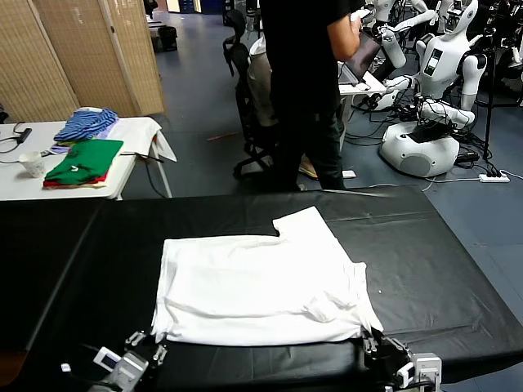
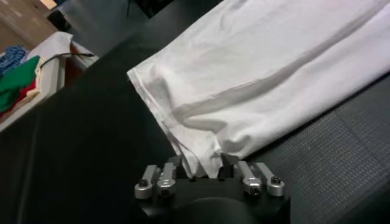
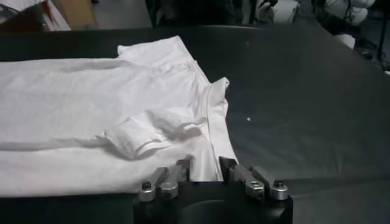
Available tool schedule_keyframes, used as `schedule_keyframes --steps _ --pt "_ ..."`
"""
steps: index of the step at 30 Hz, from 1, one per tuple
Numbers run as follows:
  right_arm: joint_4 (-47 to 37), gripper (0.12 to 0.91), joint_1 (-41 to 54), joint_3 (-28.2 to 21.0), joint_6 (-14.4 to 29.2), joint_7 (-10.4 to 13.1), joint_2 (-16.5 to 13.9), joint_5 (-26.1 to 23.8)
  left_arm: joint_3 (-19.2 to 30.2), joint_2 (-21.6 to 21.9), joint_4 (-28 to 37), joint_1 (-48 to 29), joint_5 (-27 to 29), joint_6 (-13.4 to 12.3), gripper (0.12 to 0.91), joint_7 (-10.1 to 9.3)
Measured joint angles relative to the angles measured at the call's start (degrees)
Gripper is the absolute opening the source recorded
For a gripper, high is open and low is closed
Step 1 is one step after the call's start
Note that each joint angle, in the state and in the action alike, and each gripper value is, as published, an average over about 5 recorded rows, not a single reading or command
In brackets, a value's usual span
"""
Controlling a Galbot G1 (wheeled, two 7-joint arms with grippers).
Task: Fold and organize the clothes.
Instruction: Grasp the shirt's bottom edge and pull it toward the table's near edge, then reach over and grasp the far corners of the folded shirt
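shirt [image 1: 261,290] lies flat on the black table [image 1: 425,253], white, doubled over lengthwise, with one sleeve poking out toward the far edge and a small crumpled sleeve bunched near my right-hand corner. my left gripper [image 1: 140,353] sits at the near left corner of the fabric, my right gripper [image 1: 392,358] at the near right corner. both sets of jaws stand apart; in each wrist view the hem lies between my fingers without being pinched, so i judge i hold nothing.

what worries me from here: the cloth sits right in my open jaws, so if i pull back low, a fingertip could snag the hem and drag the fold out of line. the left corner is already rumpled and layered, and a careless lift would peel the top layer off. the bunched sleeve on the right could get trapped inside the next fold and leave a lump. the near edge lies close to the table's lip, so any tug toward me might slide it over.

the green and red pile [image 1: 83,162] on the side table [image 1: 16,184] stays well apart.
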Motion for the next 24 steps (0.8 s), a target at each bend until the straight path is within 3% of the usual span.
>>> schedule_keyframes --steps 5,8,11,15,17,20,24 --pt "1.2 0.907 0.6 1.6 0.0 -1.3 -0.6 -0.8 -0.8 -0.2 -1.8 0.5 2.1 0.0 0.906 0.01" --pt "1.2 0.907 1.6 3.1 0.8 -3.0 -1.4 1.7 -1.5 -0.4 -2.8 0.1 0.7 0.0 0.907 -1.35" --pt "0.5 0.907 3.1 4.5 4.7 -4.5 -2.5 4.9 -2.3 -0.7 -3.5 -0.9 -3.5 0.0 0.907 -4.76" --pt "-1.8 0.907 6.4 5.2 10.5 -5.0 -4.6 9.4 -3.4 -0.5 -2.9 -3.9 -13.2 0.0 0.907 -11.92" --pt "-3.8 0.907 8.6 5.2 12.4 -5.5 -5.9 11.6 -3.7 0.0 -1.8 -6.1 -18.9 0.0 0.907 -14.49" --pt "-7.4 0.907 12.5 4.7 14.1 -6.4 -7.7 14.0 -3.8 0.9 0.9 -9.7 -26.7 -0.7 0.907 -16.59" --pt "-12.7 0.907 18.9 3.4 14.3 -6.7 -10.5 15.7 -3.5 1.9 5.3 -14.4 -35.5 -3.6 0.907 -18.52"
